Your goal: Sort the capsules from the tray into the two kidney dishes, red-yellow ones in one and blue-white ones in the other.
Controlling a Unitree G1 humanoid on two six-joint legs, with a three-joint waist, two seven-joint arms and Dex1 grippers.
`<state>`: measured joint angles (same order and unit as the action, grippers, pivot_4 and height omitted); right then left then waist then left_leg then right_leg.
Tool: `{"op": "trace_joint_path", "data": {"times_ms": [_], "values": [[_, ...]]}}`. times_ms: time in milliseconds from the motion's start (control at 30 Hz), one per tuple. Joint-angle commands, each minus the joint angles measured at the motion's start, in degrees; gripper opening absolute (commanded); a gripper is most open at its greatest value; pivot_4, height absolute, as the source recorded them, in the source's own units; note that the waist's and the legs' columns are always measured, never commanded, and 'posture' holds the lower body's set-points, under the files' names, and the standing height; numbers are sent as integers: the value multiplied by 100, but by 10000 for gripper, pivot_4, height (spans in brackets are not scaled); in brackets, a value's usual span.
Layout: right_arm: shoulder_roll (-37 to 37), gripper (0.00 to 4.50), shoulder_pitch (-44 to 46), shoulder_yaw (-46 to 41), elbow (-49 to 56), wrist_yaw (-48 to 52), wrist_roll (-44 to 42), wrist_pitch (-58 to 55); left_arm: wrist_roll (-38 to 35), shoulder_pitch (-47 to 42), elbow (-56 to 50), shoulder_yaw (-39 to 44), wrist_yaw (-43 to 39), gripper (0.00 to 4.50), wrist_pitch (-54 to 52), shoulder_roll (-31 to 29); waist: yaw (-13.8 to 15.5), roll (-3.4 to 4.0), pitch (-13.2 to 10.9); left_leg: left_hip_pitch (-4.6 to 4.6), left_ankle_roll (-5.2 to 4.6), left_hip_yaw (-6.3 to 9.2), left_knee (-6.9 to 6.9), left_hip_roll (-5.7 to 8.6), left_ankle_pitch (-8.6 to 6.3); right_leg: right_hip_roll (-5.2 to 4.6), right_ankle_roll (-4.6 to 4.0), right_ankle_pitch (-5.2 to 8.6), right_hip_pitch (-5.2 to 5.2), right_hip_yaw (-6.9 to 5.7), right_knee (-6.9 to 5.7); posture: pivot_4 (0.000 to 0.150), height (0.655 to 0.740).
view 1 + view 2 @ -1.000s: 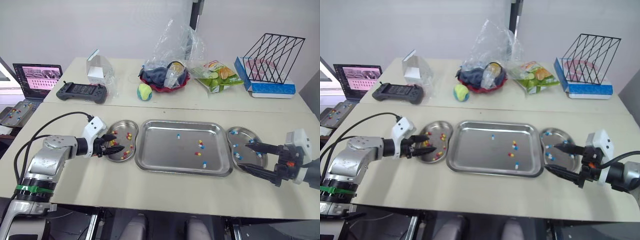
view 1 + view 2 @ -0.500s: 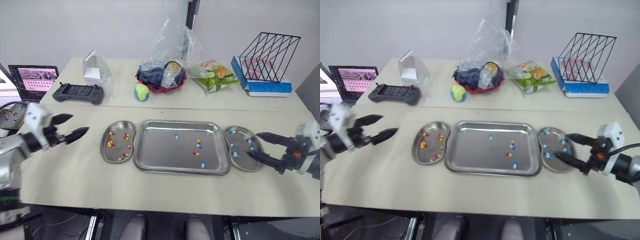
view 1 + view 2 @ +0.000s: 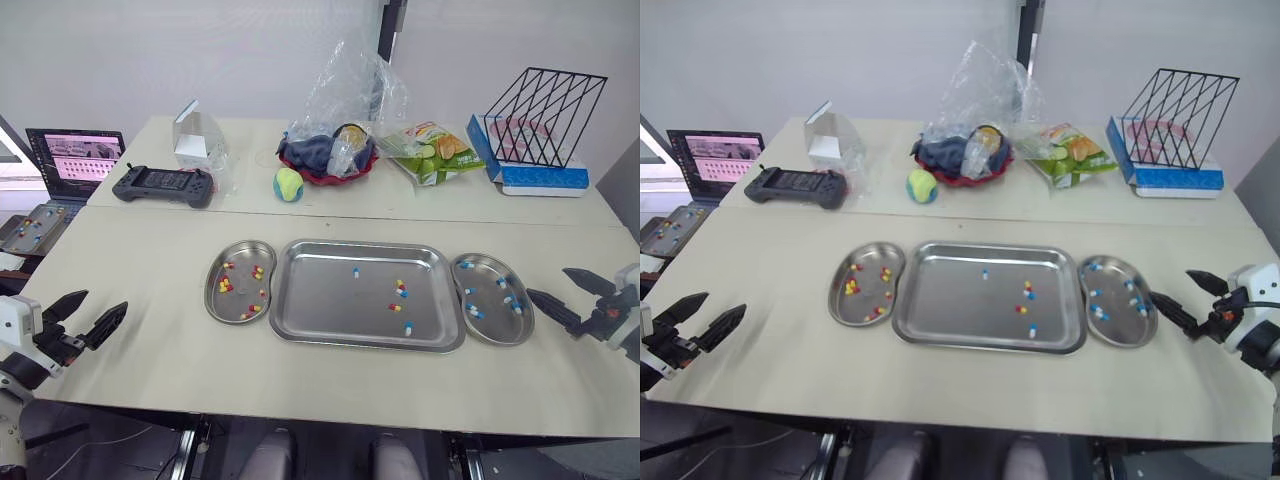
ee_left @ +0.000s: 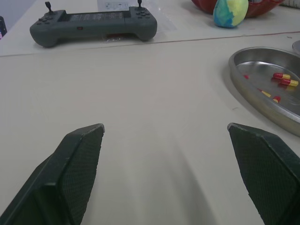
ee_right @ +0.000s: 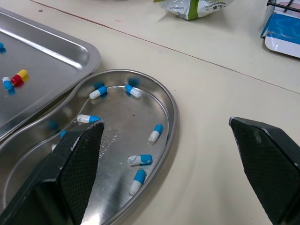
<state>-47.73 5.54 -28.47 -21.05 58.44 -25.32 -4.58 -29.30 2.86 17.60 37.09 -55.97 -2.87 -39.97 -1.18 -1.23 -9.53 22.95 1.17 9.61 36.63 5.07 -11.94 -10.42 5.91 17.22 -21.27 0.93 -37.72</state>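
Both arms had pulled back since the earlier frames. The left hand (image 3: pixel 97 308), over the left kidney dish (image 3: pixel 213 300) a second before, now sat well clear of it at the near left corner of the tabletop (image 3: pixel 150 260). The right hand (image 3: pixel 550 283) had backed off the right kidney dish (image 3: pixel 527 322) to just beside its outer rim. The capsules lay as before.

Left hand released, its fingers (image 4: pixel 77 164) spread wide with bare tabletop between them. Right hand likewise spread and empty, its fingers (image 5: pixel 77 159) apart and pointing toward the right kidney dish.

The left kidney dish held red-yellow capsules (image 3: pixel 225 285) and the right one held blue-white capsules (image 3: pixel 472 312). Each dish sat tight against a short end of the tray (image 3: pixel 330 300). Five leftover capsules (image 3: pixel 403 292) of both colours lay loose on the tray floor, mostly toward its right half.

Farther back:
- a black game controller (image 4: pixel 93 26)
- a laptop (image 3: pixel 73 155) at the far left
- a yellow-green ball (image 4: pixel 230 11)
- a red bowl (image 3: pixel 330 176) under a clear plastic bag (image 3: pixel 350 90)
- a green snack bag (image 3: pixel 435 152)
- a black wire rack (image 3: pixel 545 110) on a blue box (image 3: pixel 545 178)

The snack bag print and the laptop screen were too small to read.
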Motion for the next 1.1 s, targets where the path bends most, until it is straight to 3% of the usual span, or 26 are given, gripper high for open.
{"op": "trace_joint_path", "data": {"times_ms": [33, 533, 733, 933, 1100], "values": [[-32, 45000, 116, -57, -36, 5, -4, 210, -122, 65, -190, 120, 45, 44561, 29, -56, -8, 0, 0, 0, 0, 0, 0, 0, 0, 0, 0, 0, 0, 0, -1, 1500, 7391], [-127, 45000, 243, -17, 93, 5, -57, 8, -461, 33, -239, 181, -584, 44561, -118, -363, -10, 0, 0, -1, 0, 0, -1, -1, -1, 2, 0, 0, 0, -1, -1, 1500, 7391], [-99, 45000, 95, -60, 416, -31, -104, -152, -831, -26, -605, 14, -885, 44561, -744, -493, -6, 1, 0, -1, 0, 1, -1, -2, -1, 2, 0, 0, 0, -1, -1, 1500, 7391], [-60, 45000, -123, -28, 1304, -28, -406, -712, -1529, -186, -1483, -37, -1109, 44561, -1719, -726, -6, 1, 0, 2, 0, 2, -1, -2, -1, 2, 0, 0, -1, -1, -1, 1500, 7391], [-4, 45000, -299, 141, 2314, -93, -673, -1311, -1242, -41, -2241, -348, -1300, 44561, -1576, -872, -3, 9, 1, 1, 1, 1, -3, -2, -2, 2, 0, 0, -1, 0, 3, 1500, 7391]]}}
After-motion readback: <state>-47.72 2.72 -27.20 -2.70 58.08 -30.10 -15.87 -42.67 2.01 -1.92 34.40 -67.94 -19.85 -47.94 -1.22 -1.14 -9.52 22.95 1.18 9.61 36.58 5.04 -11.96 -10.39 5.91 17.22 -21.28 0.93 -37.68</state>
